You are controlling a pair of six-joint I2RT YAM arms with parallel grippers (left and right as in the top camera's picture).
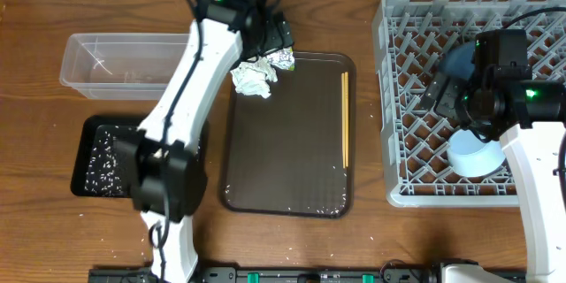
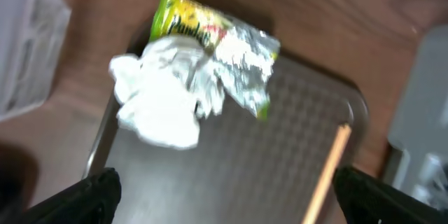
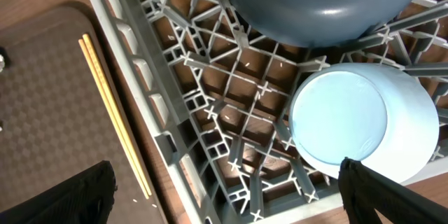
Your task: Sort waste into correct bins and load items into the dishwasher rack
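Hovering left gripper, crumpled tissue just ahead

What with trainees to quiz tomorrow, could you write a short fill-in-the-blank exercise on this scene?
The chopsticks lie on the brown ____.
The crumpled tissue touches the snack ____.
The light blue bowl sits in the grey ____.
The rice grains lie in the ____ bin, not the clear tub.
Missing words: tray; wrapper; rack; black.
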